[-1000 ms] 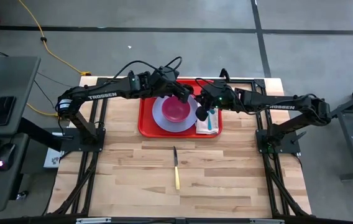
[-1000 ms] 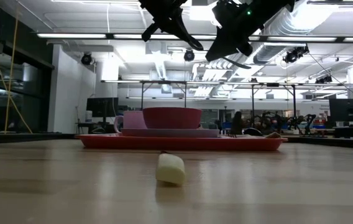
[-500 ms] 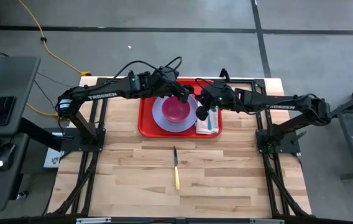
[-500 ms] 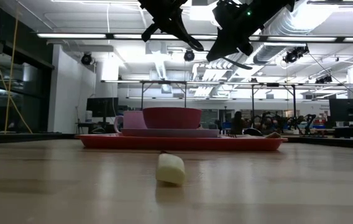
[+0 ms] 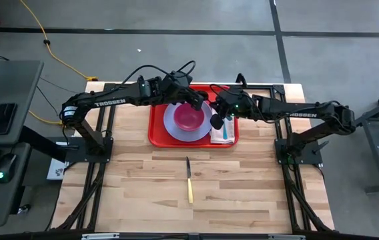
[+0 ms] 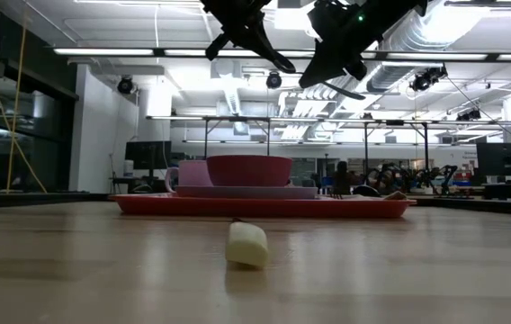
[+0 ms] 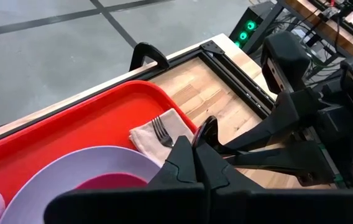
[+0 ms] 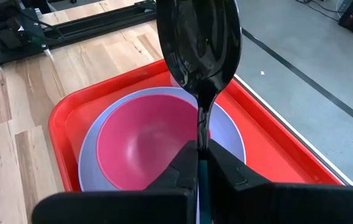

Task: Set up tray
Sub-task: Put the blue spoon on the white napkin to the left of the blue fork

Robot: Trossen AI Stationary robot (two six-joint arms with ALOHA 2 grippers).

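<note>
We hold a black spoon (image 8: 199, 46) clamped in the right end effector (image 5: 217, 120) above the tray (image 5: 157, 133) — we should lower it gently beside the napkin (image 5: 223, 133) at the tray's right edge; left end effector (image 5: 196, 101) closed, still gripping the spoon's bowl end.

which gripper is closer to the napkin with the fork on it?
Right. The right gripper, holding a black spoon, hangs beside the napkin; the left gripper is over the bowl.

Grey concrete floor (image 5: 176, 17) (yellow cable (image 5: 43, 37) trailing), ceiling striplights (image 6: 138, 51)
</note>
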